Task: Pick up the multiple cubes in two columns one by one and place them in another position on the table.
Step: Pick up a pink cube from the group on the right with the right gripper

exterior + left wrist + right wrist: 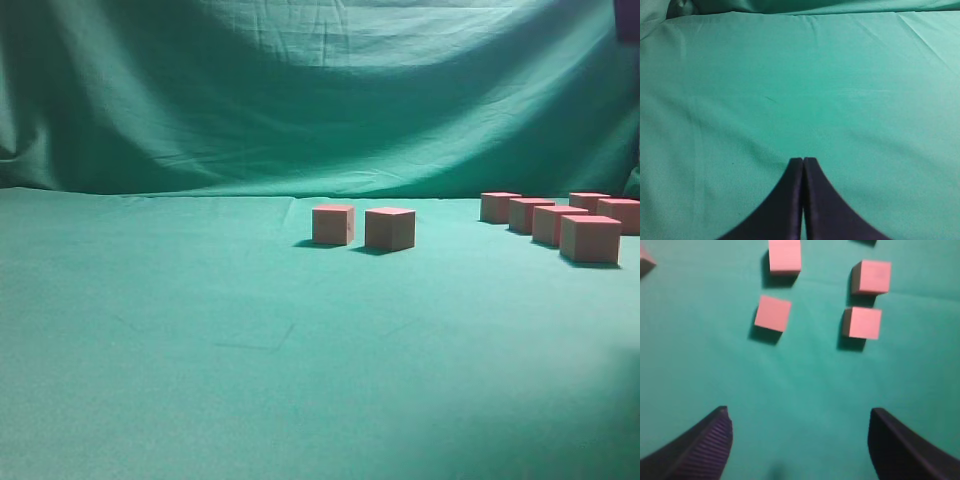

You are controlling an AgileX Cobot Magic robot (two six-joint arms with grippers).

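cubes [589,238] in two columns, receding rearward

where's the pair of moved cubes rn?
Exterior view: the two cubes sit side by side near the table centre, just right of middle, well left of the remaining cluster at the right edge.
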